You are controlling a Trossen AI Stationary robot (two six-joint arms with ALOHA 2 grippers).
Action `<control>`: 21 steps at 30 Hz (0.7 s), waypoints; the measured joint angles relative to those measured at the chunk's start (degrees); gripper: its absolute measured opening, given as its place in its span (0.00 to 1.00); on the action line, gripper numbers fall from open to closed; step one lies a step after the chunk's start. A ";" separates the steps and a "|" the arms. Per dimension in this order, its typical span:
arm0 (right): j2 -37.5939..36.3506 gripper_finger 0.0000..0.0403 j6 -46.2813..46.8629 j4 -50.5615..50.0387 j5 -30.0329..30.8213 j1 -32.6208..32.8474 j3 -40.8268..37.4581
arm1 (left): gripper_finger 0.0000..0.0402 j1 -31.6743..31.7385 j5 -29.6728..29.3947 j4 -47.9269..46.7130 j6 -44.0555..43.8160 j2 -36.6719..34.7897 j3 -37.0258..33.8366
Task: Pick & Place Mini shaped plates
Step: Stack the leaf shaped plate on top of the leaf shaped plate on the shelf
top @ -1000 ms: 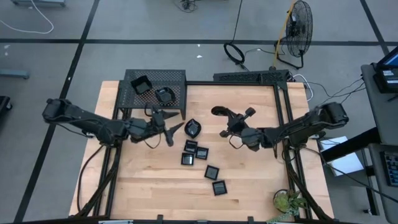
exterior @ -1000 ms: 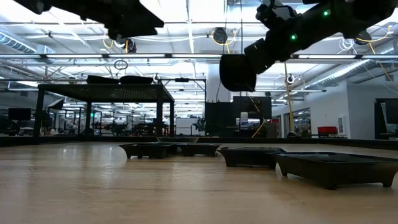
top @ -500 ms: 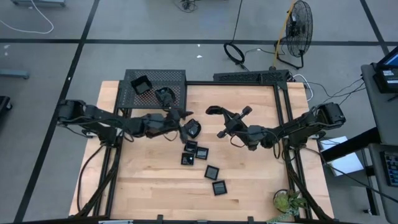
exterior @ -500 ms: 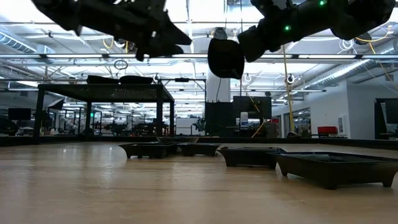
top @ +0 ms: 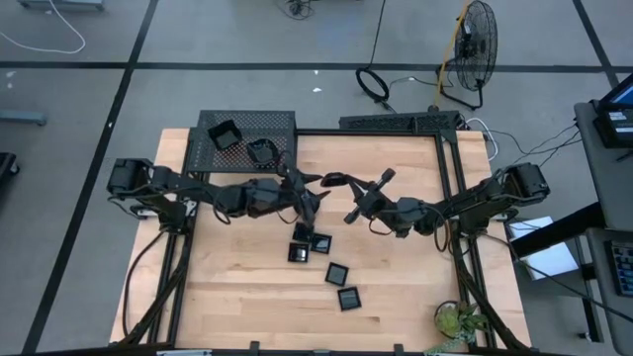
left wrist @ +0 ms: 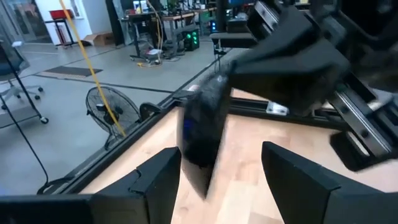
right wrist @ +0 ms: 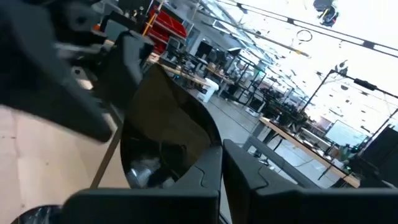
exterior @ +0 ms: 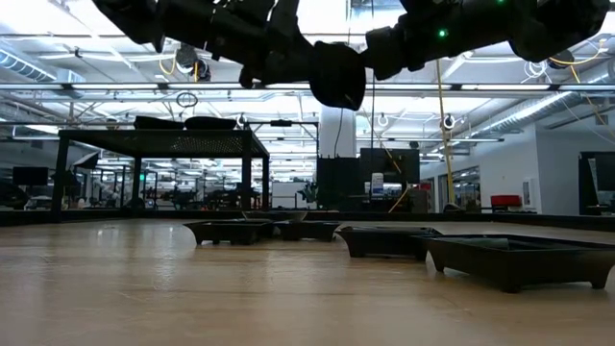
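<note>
A glossy black mini plate [top: 334,179] hangs in the air over the table's middle, shut in my right gripper [top: 349,187], which reaches in from the right. My left gripper [top: 316,192] is open and has come in from the left. In the left wrist view its fingers [left wrist: 155,180] stand on either side of the plate [left wrist: 202,130] without touching it. Several more mini plates [top: 321,241] rest flat on the wood below. Two plates [top: 224,135] sit on top of the black mesh rack [top: 277,124]. My right gripper pinches the plate between its two fingers [right wrist: 205,180] at the rim's nearest edge [right wrist: 186,163]. The fingers come about level from the table's right side. The plate is lifted clear and stands on edge past the fingertips [exterior: 338,75].
The mesh rack stands at the far left corner. A black frame rail [top: 445,168] runs along the right side and the far edge. A green plant [top: 457,318] sits at the near right corner. Bare wood [top: 227,287] lies near and left of the plates.
My left gripper has travelled toward the table's right, from beside the rack over a leaf-like plate to the plate in my right gripper. It now straddles that plate. My right gripper has carried its plate a little toward the left.
</note>
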 joint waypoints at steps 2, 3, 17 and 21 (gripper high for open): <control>0.00 0.00 0.07 -0.10 0.05 0.00 0.00 | 0.57 0.36 -0.02 -0.04 -0.01 -0.01 0.00; 0.00 0.00 0.11 -0.10 0.02 0.00 0.00 | 0.57 0.49 -0.02 -0.07 -0.01 -0.01 0.00; 0.00 0.00 0.20 -0.13 0.12 0.02 0.00 | 0.57 0.26 -6.70 -0.89 -0.71 -0.01 0.00; 0.00 0.00 0.24 -0.13 0.12 0.02 0.00 | 0.57 -0.37 -6.70 -0.62 -2.61 -0.01 0.00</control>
